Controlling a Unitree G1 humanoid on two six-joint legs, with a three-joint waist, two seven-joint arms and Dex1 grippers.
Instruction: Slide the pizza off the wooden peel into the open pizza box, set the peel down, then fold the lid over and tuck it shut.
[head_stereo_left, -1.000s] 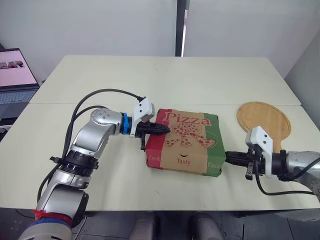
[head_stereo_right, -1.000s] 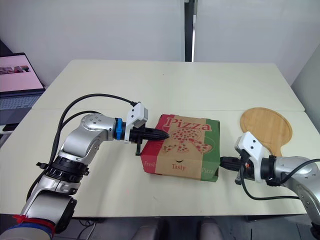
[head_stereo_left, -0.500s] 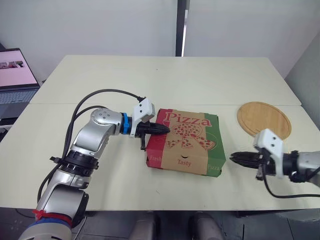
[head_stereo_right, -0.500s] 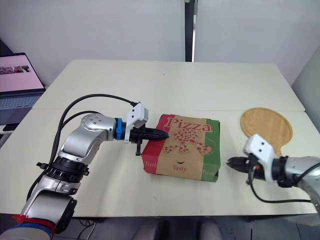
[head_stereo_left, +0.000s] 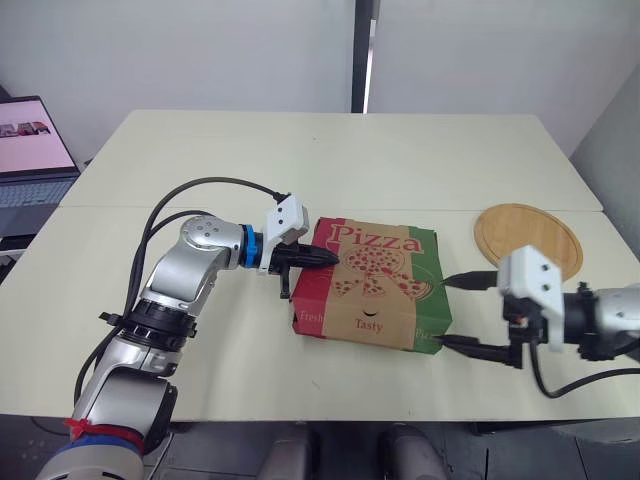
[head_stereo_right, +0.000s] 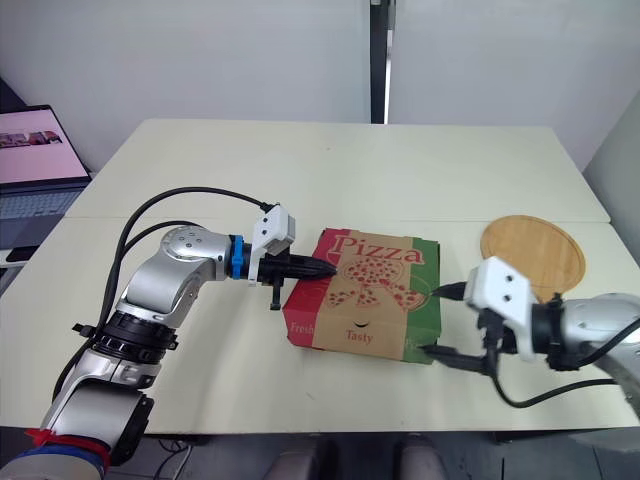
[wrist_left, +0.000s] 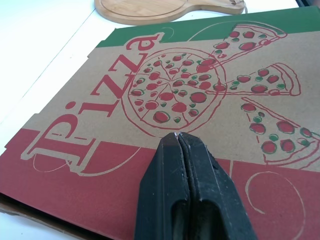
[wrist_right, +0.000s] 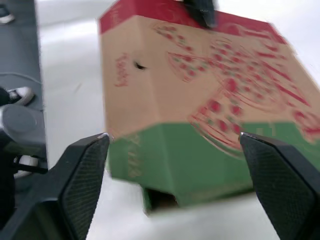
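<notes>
The pizza box (head_stereo_left: 370, 290) lies shut on the table (head_stereo_left: 330, 160). The left gripper (head_stereo_left: 325, 258), its fingers pressed together and holding nothing, rests its tips on the box's lid near the left edge. The right gripper (head_stereo_left: 452, 312) is spread wide at the box's right front corner and grips nothing. The wooden peel (head_stereo_left: 527, 237) lies flat on the table, to the right of the box.

Box: red, tan and green cardboard pizza box (head_stereo_left: 372, 288), square, printed "Pizza" and "Tasty".
Box state: lid down, closed, lying flat.
Box place: centre of frame, slightly low.
Peel: round pale wooden peel (head_stereo_left: 525, 235), bare, lying flat.
Peel place: right of frame, apart from box.
</notes>
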